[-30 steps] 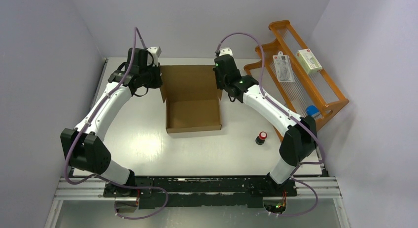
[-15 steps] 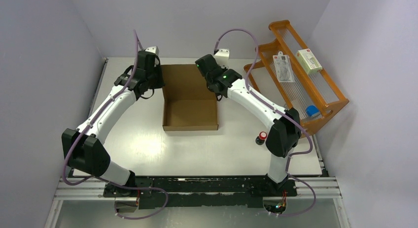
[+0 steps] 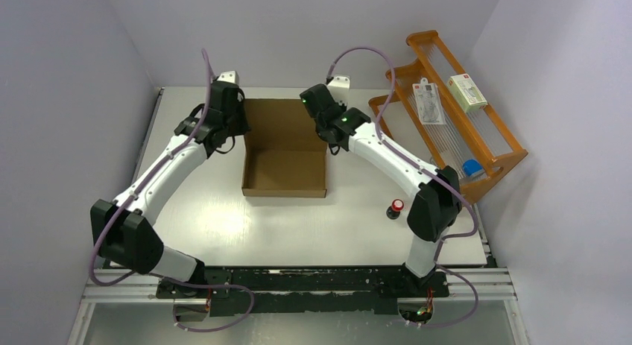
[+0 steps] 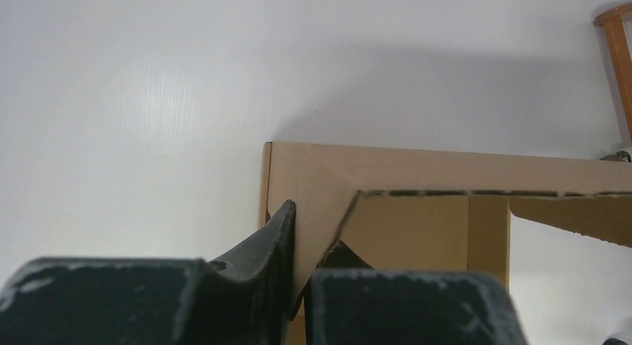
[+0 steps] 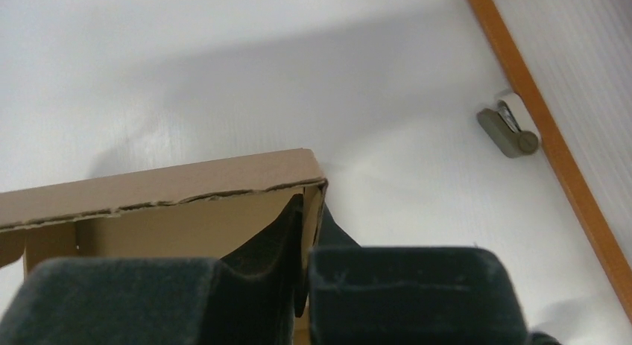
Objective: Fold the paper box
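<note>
**Both side tabs of the rear flap pinched, flap not yet brought over**

From my station, the white worktop [image 3: 209, 211] fills most of the overhead view. A wooden rack [image 3: 423, 38] leans at its right edge, well apart from the work. The paper box [image 3: 285, 173] sits mid-worktop toward the far side. It is a shallow open tray with its near wall and both side walls standing, and a wide flap extends beyond it toward the back wall. I cannot tell from above how flat that flap lies.

My two arms reach in from either side and meet the box at the two sides of its rear flap. In the left wrist view the left end effector [image 4: 307, 233] is pressed together on brown cardboard, one finger outside the flap's left side tab and the other inside, near a corner. In the right wrist view the right end effector [image 5: 309, 214] is likewise pinching the flap's right side tab near the flap's upper corner, just under the ragged corrugated edge. A small red-capped item [image 3: 396, 208] stands on the worktop beside the right arm's elbow, apart from the box.

I judge the tray to be formed, and the step in hand to be folding in the flap's side tabs ahead of closing. The next move, as I read it, calls for releasing the side tabs without letting them spring outward. After that I would catch the rear flap and swing it over the tray so it seats squarely inside the walls. A skewed pull could drag the light box across the worktop.
</note>
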Controlling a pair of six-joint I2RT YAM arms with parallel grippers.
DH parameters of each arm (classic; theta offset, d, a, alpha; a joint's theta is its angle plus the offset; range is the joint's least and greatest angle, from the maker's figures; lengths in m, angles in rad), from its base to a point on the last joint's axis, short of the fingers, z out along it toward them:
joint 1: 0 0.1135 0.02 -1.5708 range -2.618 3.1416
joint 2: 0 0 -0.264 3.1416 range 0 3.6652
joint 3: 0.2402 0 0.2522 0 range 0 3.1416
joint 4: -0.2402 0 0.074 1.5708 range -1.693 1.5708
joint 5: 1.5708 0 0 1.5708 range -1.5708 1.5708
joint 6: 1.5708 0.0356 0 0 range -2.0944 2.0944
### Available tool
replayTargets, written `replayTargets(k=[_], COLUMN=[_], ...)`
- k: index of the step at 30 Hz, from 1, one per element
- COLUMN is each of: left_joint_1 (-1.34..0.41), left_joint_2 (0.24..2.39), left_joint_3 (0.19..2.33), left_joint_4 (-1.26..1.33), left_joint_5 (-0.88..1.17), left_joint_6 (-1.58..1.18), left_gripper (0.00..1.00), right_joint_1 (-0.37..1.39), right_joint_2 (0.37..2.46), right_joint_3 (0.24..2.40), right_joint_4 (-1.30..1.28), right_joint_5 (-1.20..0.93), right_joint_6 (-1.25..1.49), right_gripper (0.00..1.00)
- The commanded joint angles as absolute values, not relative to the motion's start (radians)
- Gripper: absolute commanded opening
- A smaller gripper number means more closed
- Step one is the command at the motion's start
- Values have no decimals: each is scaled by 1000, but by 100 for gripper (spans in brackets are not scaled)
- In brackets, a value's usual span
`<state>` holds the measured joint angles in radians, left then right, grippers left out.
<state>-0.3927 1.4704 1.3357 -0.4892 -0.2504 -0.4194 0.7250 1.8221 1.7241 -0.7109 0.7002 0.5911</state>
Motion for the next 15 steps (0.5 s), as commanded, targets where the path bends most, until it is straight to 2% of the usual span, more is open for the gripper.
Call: replayTargets(k=[1, 3, 5, 9, 15], left_joint_1=[-391, -370, -344, -295, -252], left_joint_2=[1376, 1357, 1344, 1336, 1306], left_joint_3=[1317, 1296, 1281, 1267, 1250], left_joint_4=[-434, -424, -409, -409, -460], left_joint_5=[-286, -252, -188, -72, 27], left_joint_6=[-366, -337, -301, -251, -187], left_gripper=[14, 19, 27, 42, 55], right_joint_1=[685, 668, 650, 588, 557], right_joint_2=[1727, 1684, 1636, 1560, 1496], right_joint_3=[1631, 1570, 1500, 1412, 1351], right_joint_4=[-605, -548, -480, -384, -359], right_joint_5=[547, 487, 424, 255, 184], right_joint_6=[484, 427, 360, 265, 121], right_gripper=[6, 12, 27, 43, 55])
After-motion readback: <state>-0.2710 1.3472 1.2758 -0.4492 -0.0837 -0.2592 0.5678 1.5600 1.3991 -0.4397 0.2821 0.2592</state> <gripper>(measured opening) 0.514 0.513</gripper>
